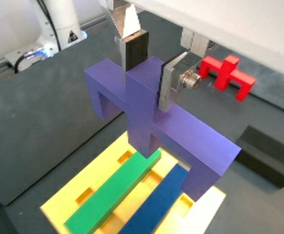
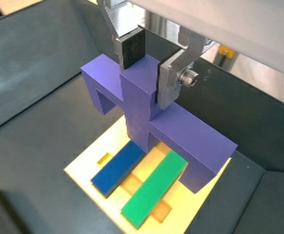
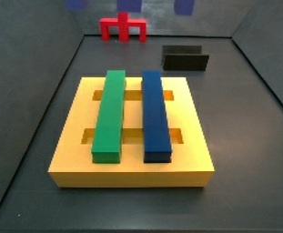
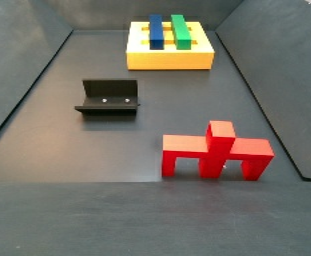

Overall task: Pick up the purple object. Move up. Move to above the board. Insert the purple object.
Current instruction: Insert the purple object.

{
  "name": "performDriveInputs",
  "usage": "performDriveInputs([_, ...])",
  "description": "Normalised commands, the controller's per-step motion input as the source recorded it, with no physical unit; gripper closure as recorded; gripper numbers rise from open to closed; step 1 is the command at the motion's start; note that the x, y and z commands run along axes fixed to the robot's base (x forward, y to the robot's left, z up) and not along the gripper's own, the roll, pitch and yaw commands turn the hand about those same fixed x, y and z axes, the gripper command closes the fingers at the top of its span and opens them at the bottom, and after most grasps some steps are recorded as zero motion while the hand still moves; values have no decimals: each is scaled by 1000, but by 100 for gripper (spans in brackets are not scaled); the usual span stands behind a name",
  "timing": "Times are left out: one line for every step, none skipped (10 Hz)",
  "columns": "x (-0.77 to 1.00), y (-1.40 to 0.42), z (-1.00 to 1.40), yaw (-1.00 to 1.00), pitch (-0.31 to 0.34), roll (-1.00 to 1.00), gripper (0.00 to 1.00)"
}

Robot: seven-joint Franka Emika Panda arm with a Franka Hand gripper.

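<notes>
We note gripper (image 1: 152, 64) clenched on purple piece (image 1: 156, 114) by its stem, legs hanging clear above yellow board (image 1: 89, 187), approx. aligned for insertion.

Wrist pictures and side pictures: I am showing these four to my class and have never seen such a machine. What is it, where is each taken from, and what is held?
This is a robot arm. Two cameras sit on its wrist and look down past the gripper; two more stand beside the floor. In both wrist views the silver fingers clamp the stem of the purple object, lifted above the board, a yellow slab carrying a green bar and a blue bar. On the dark floor stand a red piece and the fixture.
</notes>
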Motion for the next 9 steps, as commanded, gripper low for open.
performDriveInputs([-40, -766, -777, -43, 0, 224, 100])
performDriveInputs([-283, -726, -663, 0, -46, 237, 100])
performDriveInputs([-3, -786, -706, 0, 0, 357, 100])
performDriveInputs([46, -800, -583, -54, 0, 414, 100])
performDriveInputs([46, -600, -686, 0, 17, 333, 100])
performDriveInputs([460, -471, -771, 9, -59, 189, 100])
performDriveInputs([560, -349, -611, 49, -164, 236, 100])
performDriveInputs([514, -37, -469, 31, 0, 104, 100])
performDriveInputs([371, 0, -423, 14, -31, -37, 100])
